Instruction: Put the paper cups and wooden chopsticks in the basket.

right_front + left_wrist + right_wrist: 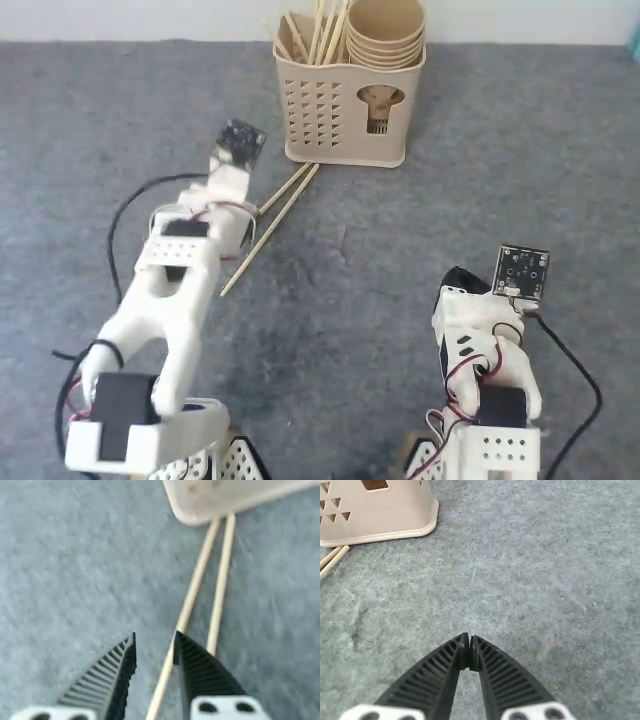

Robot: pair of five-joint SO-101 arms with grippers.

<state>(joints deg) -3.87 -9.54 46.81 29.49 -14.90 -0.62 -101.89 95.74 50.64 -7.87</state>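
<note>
Open left gripper (154, 635) straddles one of two pale, slender wooden chopsticks (192, 587), probably light, stiff, roll-prone: pinch mid-length; right gripper (469, 637) closed, empty.

This looked like a small robotics lab or hobby workbench rather than a lived-in room. Two white arms (165, 300) of printed-looking plastic stood side by side at the near edge of the table (450, 200), with loose black wires (113, 240) and bare camera boards (522, 272) on their wrists. The table was covered in grey felt-like cloth. At the far side stood a beige basket (345, 110) holding paper cups (385, 30) and wooden chopsticks (318, 30). A pale strip (130, 20) beyond the far edge was perhaps a wall.
</note>
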